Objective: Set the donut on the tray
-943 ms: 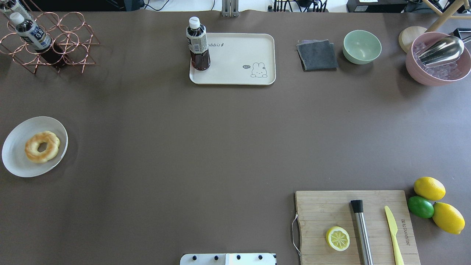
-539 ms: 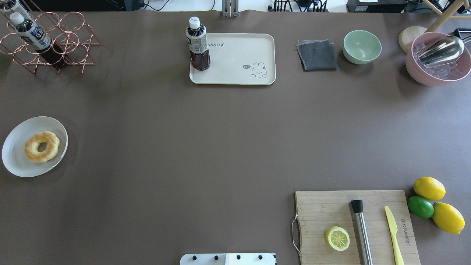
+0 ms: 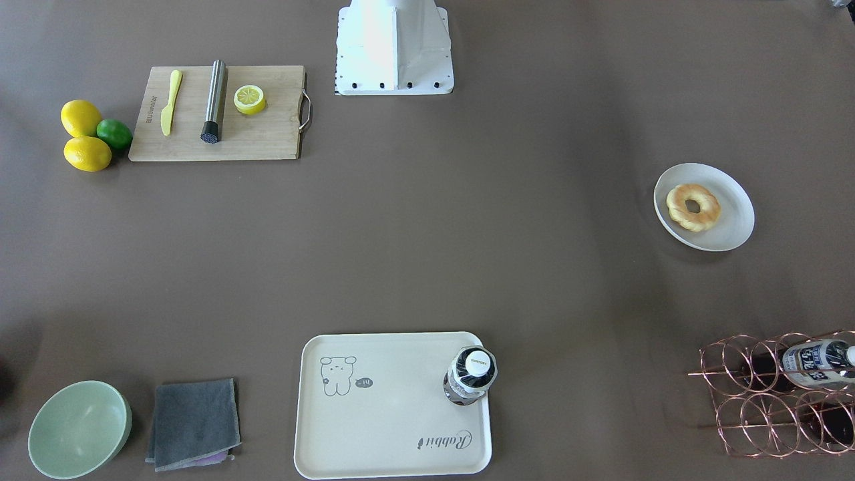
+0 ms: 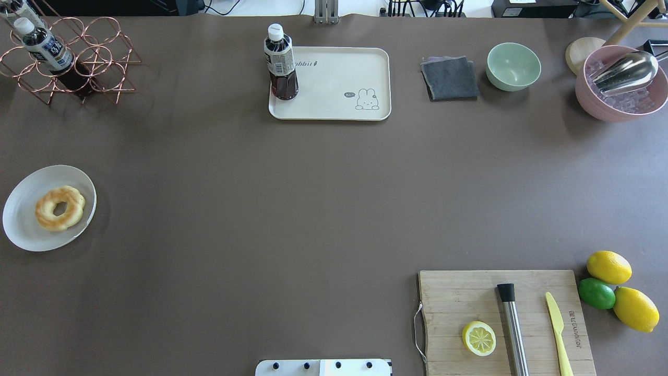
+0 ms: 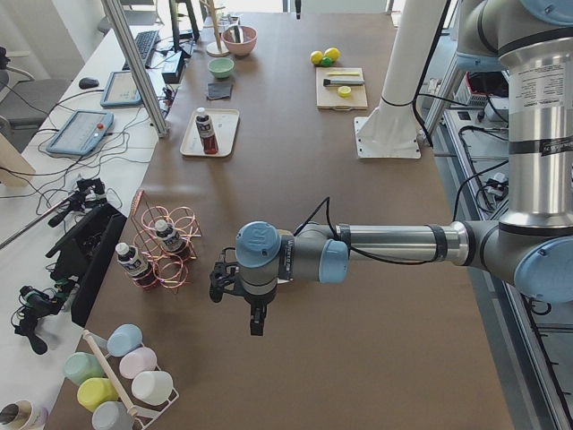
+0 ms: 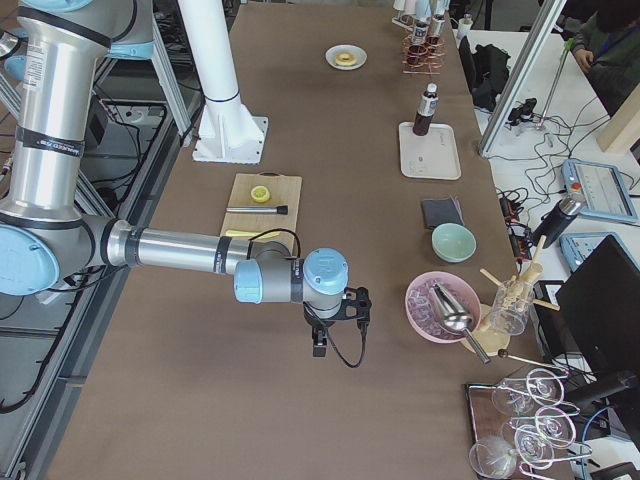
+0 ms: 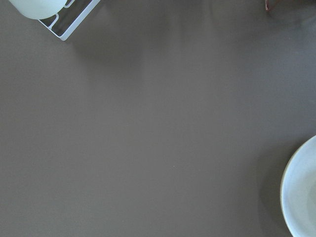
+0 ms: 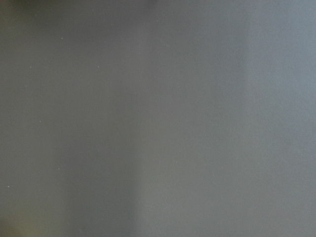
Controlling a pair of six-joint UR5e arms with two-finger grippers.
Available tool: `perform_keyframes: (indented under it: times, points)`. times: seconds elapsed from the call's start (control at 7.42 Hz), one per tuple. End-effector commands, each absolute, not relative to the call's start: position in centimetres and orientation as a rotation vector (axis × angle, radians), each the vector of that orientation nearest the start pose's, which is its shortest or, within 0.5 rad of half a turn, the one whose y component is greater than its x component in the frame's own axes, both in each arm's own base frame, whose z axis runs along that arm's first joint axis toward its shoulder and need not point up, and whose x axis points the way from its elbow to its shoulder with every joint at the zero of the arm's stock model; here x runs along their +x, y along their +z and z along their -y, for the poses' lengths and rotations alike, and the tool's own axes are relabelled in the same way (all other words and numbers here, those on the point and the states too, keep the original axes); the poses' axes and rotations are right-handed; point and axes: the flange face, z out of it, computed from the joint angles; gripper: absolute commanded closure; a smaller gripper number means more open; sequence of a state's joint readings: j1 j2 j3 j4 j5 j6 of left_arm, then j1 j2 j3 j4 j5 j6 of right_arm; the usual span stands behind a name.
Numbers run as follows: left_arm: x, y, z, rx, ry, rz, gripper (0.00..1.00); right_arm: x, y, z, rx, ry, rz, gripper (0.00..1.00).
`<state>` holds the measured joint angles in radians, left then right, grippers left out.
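Observation:
The donut (image 4: 59,208) lies on a round white plate (image 4: 21,230) at the table's left edge; it also shows in the front-facing view (image 3: 693,207). The cream tray (image 4: 339,83) with the rabbit drawing sits at the far middle, with a dark drink bottle (image 4: 282,62) standing on its left end. My left gripper (image 5: 255,318) shows only in the exterior left view, hanging over the table's left end; I cannot tell if it is open. My right gripper (image 6: 318,340) shows only in the exterior right and left views, over the right end; I cannot tell its state. The plate's rim (image 7: 298,197) shows in the left wrist view.
A copper wire rack (image 4: 78,57) with bottles stands at the far left. A grey cloth (image 4: 450,78), green bowl (image 4: 513,66) and pink ice bowl (image 4: 621,89) stand far right. A cutting board (image 4: 469,297) with half lemon, muddler and knife lies near right, beside lemons and a lime.

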<state>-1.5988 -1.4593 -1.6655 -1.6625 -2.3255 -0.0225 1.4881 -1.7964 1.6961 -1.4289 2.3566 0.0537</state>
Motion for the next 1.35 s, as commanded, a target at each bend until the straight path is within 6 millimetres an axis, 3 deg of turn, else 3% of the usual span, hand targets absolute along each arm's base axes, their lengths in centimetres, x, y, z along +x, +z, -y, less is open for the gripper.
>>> perform_keyframes:
  times: [0.0, 0.4, 0.67, 0.81, 0.94, 1.08, 1.21]
  points:
    - [-8.1, 65.0, 44.3, 0.093, -0.031, -0.860, 0.01, 6.4, 66.2, 40.8, 0.066, 0.018, 0.797, 0.00]
    - [-7.8, 64.1, 43.6, 0.266, 0.048, -0.857, 0.01, 9.4, 66.2, 41.7, 0.200, 0.042, 0.794, 0.00]
    - [-7.7, 63.9, 43.5, 0.344, 0.087, -0.855, 0.01, 9.4, 67.9, 41.2, 0.178, 0.050, 0.804, 0.00]
    - [-7.6, 63.6, 44.4, 0.349, 0.087, -0.855, 0.01, 9.1, 67.4, 40.6, 0.233, -0.049, 0.813, 0.00]
    - [-7.1, 60.7, 48.0, 0.386, 0.091, -0.857, 0.01, 8.6, 68.6, 39.3, 0.299, -0.179, 0.858, 0.00]
    - [-5.5, 60.1, 49.2, 0.379, 0.120, -0.869, 0.02, 8.4, 69.1, 39.0, 0.318, -0.194, 0.890, 0.00]
    - [-5.4, 61.0, 48.7, 0.373, 0.123, -0.870, 0.00, 8.4, 69.5, 39.2, 0.313, -0.189, 0.893, 0.00]
